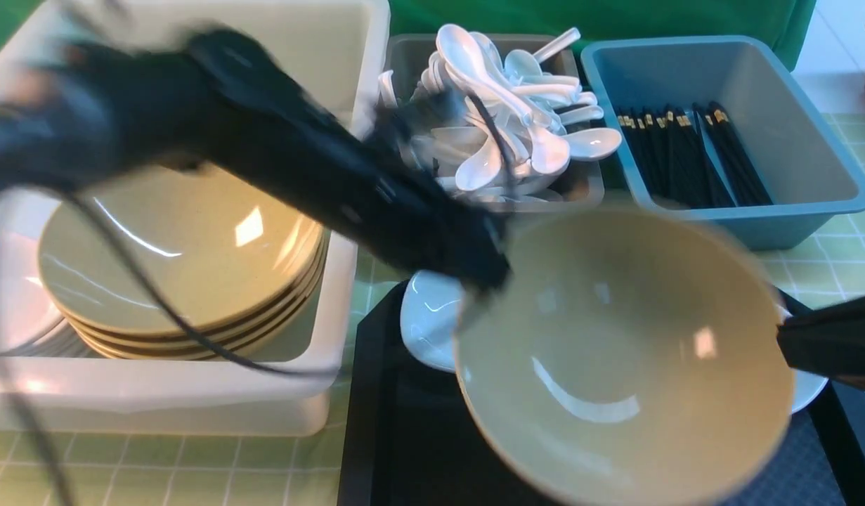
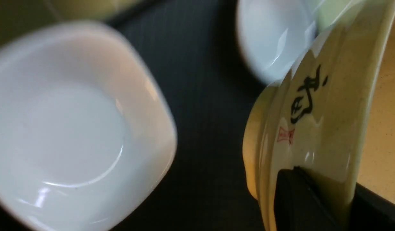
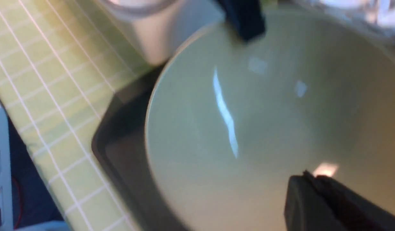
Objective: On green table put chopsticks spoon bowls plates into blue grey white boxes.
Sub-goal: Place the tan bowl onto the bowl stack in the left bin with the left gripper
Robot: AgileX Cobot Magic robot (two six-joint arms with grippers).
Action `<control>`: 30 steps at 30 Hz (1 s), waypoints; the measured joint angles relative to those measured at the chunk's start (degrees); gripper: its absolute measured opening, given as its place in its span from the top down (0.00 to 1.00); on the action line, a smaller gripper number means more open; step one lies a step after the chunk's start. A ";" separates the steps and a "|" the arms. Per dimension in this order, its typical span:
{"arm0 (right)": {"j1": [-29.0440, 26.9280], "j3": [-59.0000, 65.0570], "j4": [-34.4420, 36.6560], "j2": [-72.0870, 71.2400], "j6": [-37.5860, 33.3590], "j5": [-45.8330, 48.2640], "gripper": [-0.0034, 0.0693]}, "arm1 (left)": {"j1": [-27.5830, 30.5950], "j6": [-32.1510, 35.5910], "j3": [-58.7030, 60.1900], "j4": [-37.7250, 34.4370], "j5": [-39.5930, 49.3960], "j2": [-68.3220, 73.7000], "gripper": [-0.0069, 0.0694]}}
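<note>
While clamped, glossy round bowl (image 1: 618, 351), ribbed tray (image 1: 404, 439)

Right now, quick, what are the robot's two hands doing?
Left gripper: closed on the rim of the bowl.
Right gripper: closed and empty, near the same bowl.

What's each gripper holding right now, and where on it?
The left gripper holds the wide glossy olive-tan bowl by its rim on the far-left edge; the right gripper is empty.
</note>
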 joint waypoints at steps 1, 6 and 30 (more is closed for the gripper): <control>0.00 0.00 0.75 0.00 -0.90 -0.52 0.90 | 2.16 0.16 0.00 -0.95 1.03 -2.22 0.89; 0.00 0.00 4.33 0.35 -5.11 -3.32 0.90 | 14.51 0.29 0.00 -3.12 7.21 -12.07 0.89; 0.00 -5.80 20.23 10.37 -20.54 1.98 0.89 | 46.27 -17.62 0.06 21.34 10.61 -8.70 0.89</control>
